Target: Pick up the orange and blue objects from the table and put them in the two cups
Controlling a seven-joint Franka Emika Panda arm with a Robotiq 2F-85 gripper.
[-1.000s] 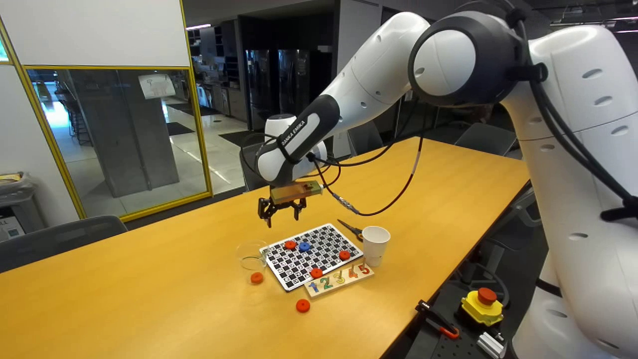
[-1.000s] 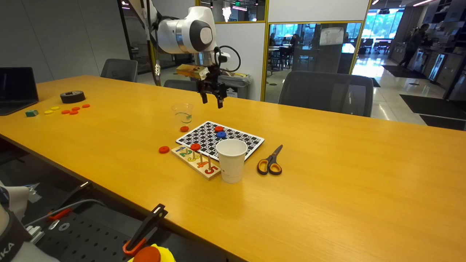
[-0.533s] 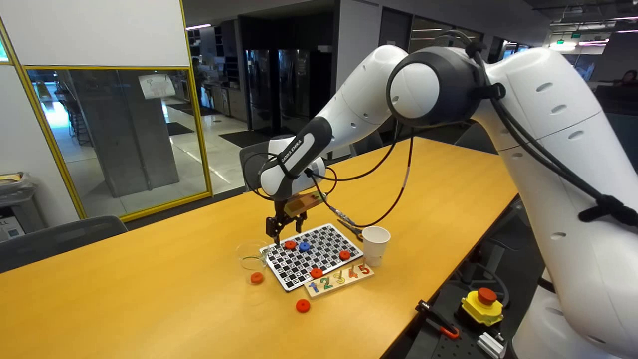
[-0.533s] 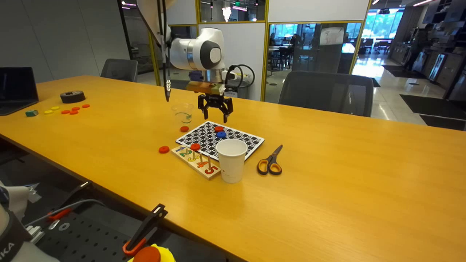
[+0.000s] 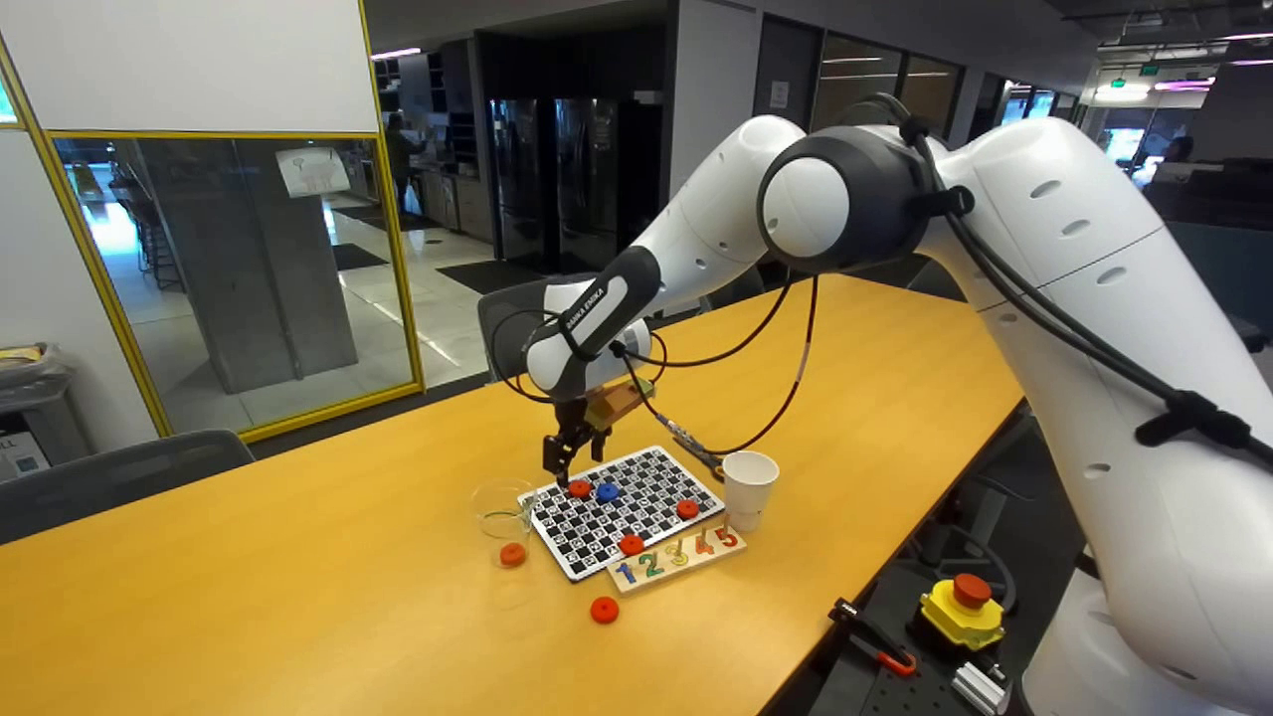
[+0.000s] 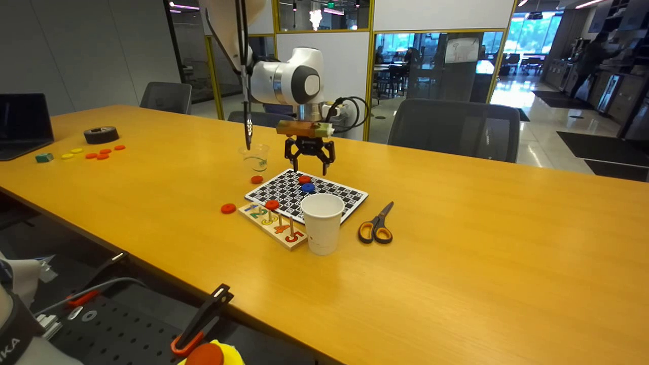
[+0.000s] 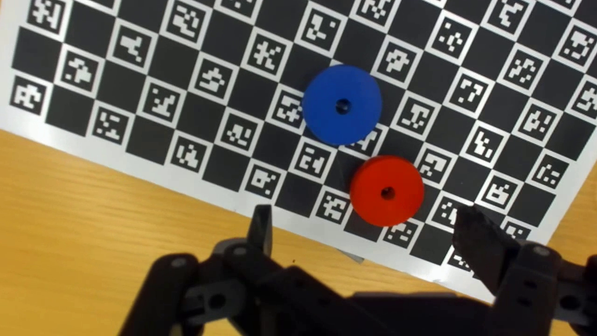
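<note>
A blue disc [image 7: 343,88] and an orange-red disc [image 7: 387,175], each with a centre hole, lie close together on the checkered board. My gripper [image 7: 364,214] hangs open just above the board's edge, with no object held; in the wrist view the orange-red disc appears between its fingertips. More orange-red discs lie by the board's corner [image 5: 687,509], beside the number board [image 5: 632,545] and on the table [image 5: 605,610]. A clear cup [image 6: 254,157] stands left of the board, an orange disc [image 5: 512,554] lining up with its bottom. The white paper cup [image 5: 749,487] stands upright.
A checkered board [image 6: 345,195] lies under the gripper. The wooden number board [image 6: 284,235] with upright pegs adjoins the white cup. Scissors [image 6: 375,230] lie beyond it. Farther off are black tape [image 6: 101,135], a laptop [image 6: 23,126], a green block [image 6: 44,157] and several small discs.
My gripper has come down towards the board and turned, ending above the edge near the blue and orange-red discs. Its jaws have stayed open. Discs and cups have not moved.
</note>
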